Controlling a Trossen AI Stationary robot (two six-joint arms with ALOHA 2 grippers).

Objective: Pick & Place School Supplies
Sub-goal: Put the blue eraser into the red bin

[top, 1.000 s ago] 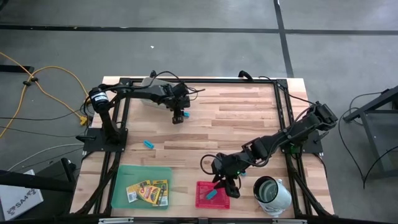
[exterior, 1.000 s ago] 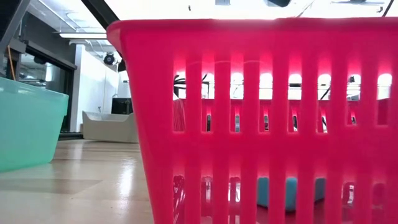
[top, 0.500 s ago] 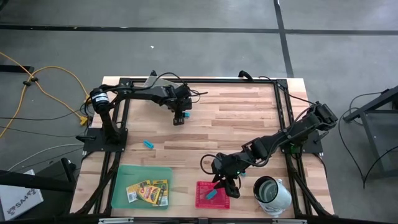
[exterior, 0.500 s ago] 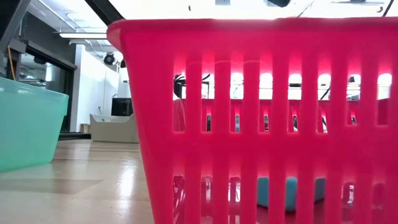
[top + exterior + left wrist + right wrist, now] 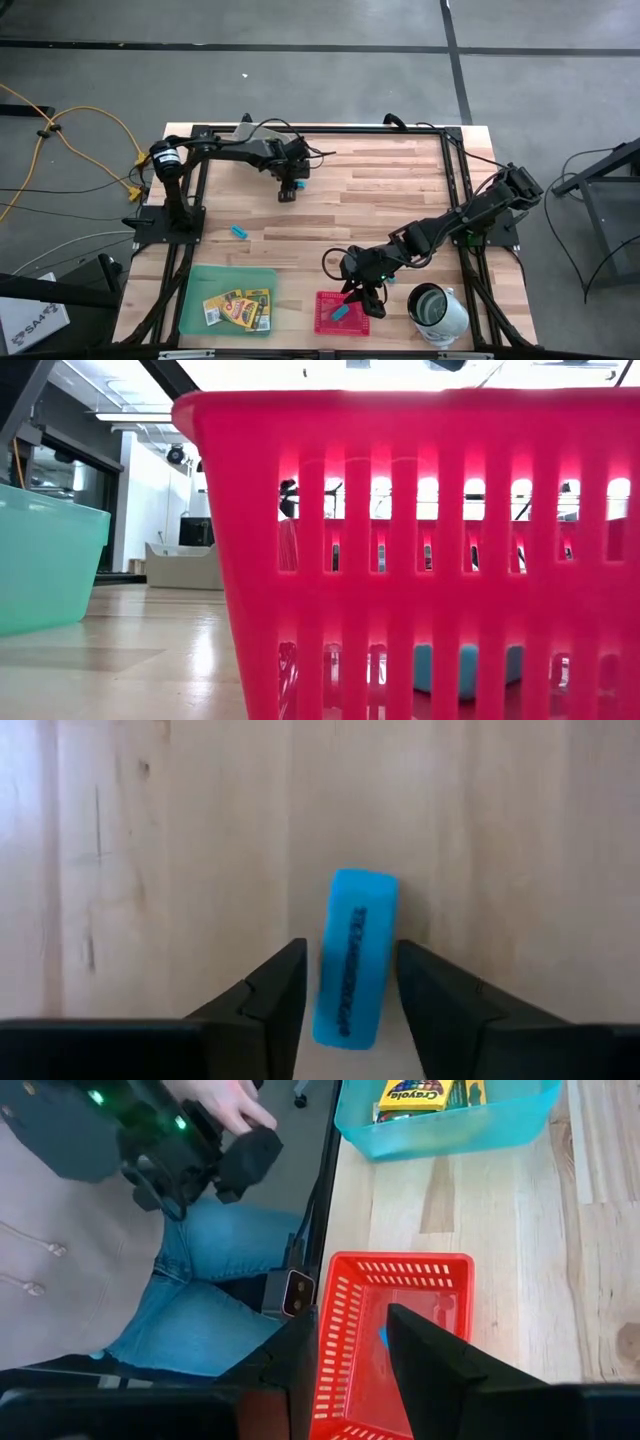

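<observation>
Left end effector (image 5: 345, 1010) straddling blue piece (image 5: 354, 958) (contact unclear), right end effector (image 5: 352, 1370) parted above red tray (image 5: 400, 1280)

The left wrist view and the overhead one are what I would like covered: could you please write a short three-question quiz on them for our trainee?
1. True or false: the left gripper has its fingers on either side of a light-blue piece lying on the table.
2. Which tray holds the crayon boxes? A) the red tray B) the green tray C) neither
3. Fill in: the right gripper hangs over the ___ tray.

Key
1. True; the piece sits between the open fingers, on the wood.
2. B, the green tray.
3. Red; a light-blue piece already lies in the red tray, and the white-and-metal cup stands beside that tray.
</observation>
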